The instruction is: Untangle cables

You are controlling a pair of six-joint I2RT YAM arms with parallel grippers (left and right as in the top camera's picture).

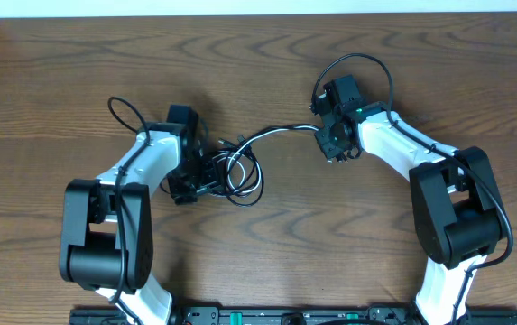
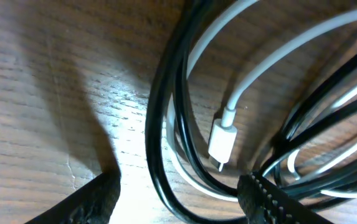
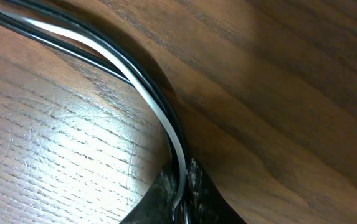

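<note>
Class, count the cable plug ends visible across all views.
1. A white plug lies on the table inside the black loops of the cables, in the left wrist view. More may hide under them or in the right gripper, shut on the cables.

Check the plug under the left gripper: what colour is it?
White plug, on a white cord; the left wrist view shows it best.

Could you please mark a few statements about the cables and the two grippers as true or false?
1. The right gripper is shut on strands of the cables. True.
2. The left gripper is clamped shut. False: its fingers stand apart, straddling cable loops.
3. A white plug lies on the table among the loops. True.
4. Every cable is black. False: a white cable runs alongside the black ones.
</note>
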